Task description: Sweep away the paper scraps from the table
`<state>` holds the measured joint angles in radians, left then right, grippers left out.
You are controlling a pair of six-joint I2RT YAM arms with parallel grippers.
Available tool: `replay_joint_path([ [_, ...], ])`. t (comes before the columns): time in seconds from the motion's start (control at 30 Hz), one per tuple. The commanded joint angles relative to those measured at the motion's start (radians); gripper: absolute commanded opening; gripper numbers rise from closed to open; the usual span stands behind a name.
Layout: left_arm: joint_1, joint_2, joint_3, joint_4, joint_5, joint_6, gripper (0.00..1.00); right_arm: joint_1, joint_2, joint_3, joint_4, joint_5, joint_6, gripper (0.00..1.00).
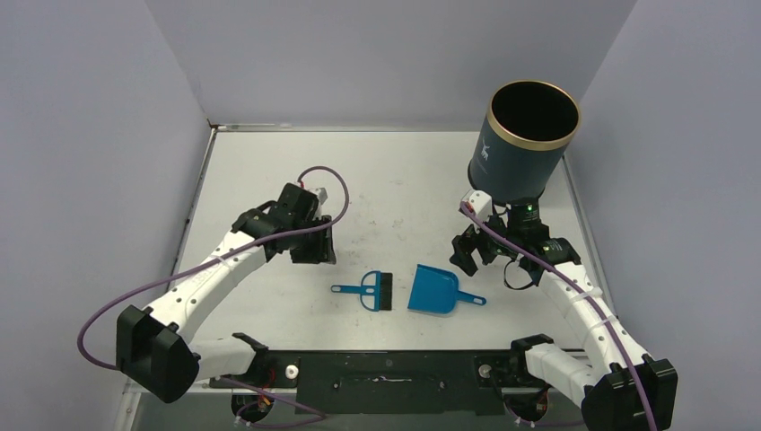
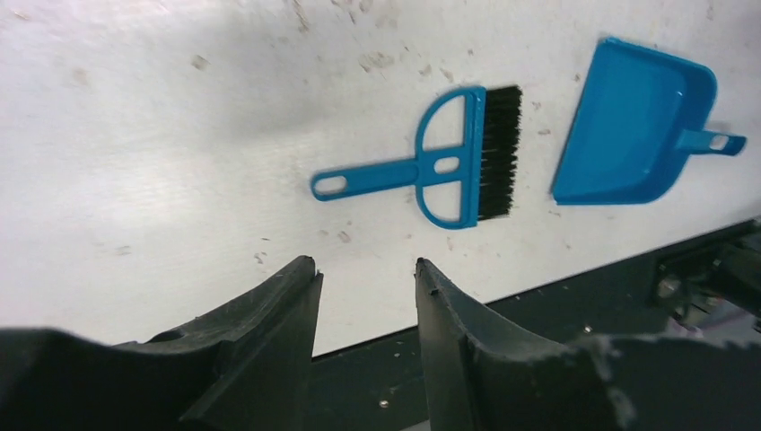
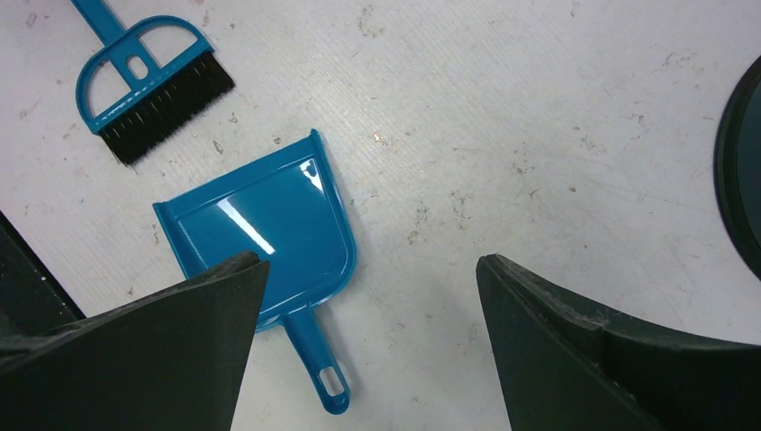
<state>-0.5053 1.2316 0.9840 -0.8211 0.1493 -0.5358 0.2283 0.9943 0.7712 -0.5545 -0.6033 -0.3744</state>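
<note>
No paper scraps show in any view. The off-white table carries only faint smudges. A small blue hand brush and a blue dustpan lie side by side near the front edge. My left gripper hangs open and empty above the table, up and left of the brush. In the left wrist view the gripper has the brush and dustpan beyond it. My right gripper is open and empty, just right of the dustpan. In the right wrist view the gripper hovers over the dustpan.
A dark cylindrical bin with a gold rim stands at the back right, close behind my right wrist; its edge shows in the right wrist view. Grey walls close in the table on three sides. The black mounting bar runs along the front.
</note>
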Motion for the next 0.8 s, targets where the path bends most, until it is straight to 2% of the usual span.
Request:
replay_joint_path([
  [0.0,-0.031,0.017,0.143,-0.164,-0.256,0.14,0.41,-0.01,-0.017,0.003,0.035,-0.031,-0.015,0.9],
  [0.1,-0.044,0.001,0.207,-0.083,-0.28,0.17,0.41,-0.014,-0.01,0.005,0.036,-0.028,-0.014,0.9],
  [0.23,-0.052,-0.063,0.214,0.104,-0.336,0.199,0.43,-0.017,0.004,0.004,0.056,0.003,0.008,0.9],
  [0.3,-0.053,-0.094,0.185,0.223,-0.376,0.238,0.49,-0.016,0.013,-0.009,0.095,0.055,0.042,0.9],
  [0.33,-0.064,-0.106,0.167,0.263,-0.427,0.244,0.9,-0.013,0.018,-0.016,0.123,0.088,0.067,0.9],
  [0.37,-0.07,-0.108,0.148,0.291,-0.458,0.253,0.98,-0.011,0.025,-0.019,0.153,0.14,0.102,0.9],
  [0.57,-0.06,-0.194,-0.1,0.516,-0.49,0.307,0.96,-0.011,0.08,0.049,0.277,0.375,0.257,0.9],
  [0.67,-0.058,-0.259,-0.15,0.537,-0.594,0.231,0.96,-0.012,0.093,0.039,0.348,0.495,0.323,0.9],
  [0.77,-0.06,-0.313,-0.196,0.572,-0.591,0.236,0.96,-0.012,0.09,0.015,0.367,0.56,0.301,0.9],
])
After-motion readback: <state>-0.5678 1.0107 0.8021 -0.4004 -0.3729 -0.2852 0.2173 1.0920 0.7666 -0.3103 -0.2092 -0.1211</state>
